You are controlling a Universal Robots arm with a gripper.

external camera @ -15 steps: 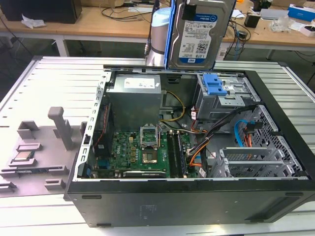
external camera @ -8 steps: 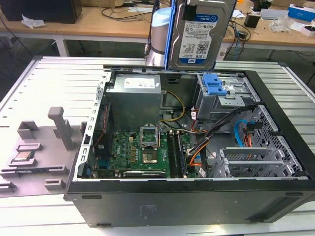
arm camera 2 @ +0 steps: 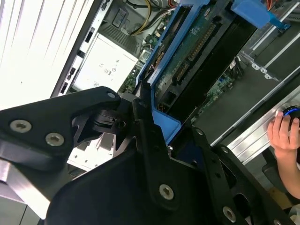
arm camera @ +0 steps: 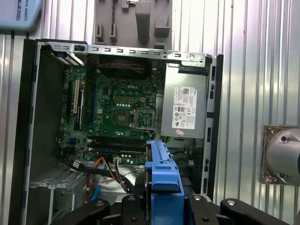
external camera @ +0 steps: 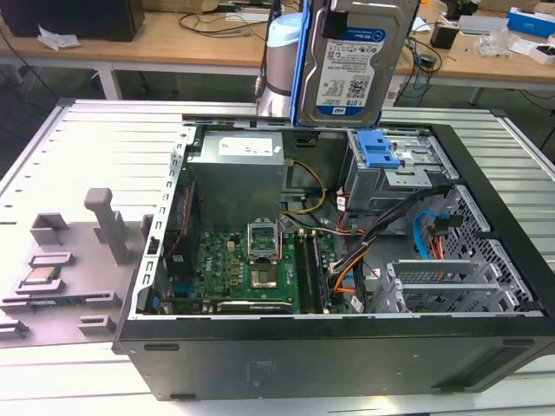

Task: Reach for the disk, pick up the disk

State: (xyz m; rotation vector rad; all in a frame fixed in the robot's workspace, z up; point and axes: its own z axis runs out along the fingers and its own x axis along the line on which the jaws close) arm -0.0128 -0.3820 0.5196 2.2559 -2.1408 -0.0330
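The gripper (arm camera 2: 164, 124) is clenched on the disk (external camera: 351, 65) — seemingly by its blue rail, though the contact is half hidden. The disk hangs upright, label showing, above the far side of the open computer case (external camera: 329, 368) — clear of the drive bay (external camera: 395, 169).

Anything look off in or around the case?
The disk hangs upright above the open case, clamped in the pincer. The processor chip lies outside on the grey fixture at the exterior view's left, socket frame raised. No visible damage or spills.
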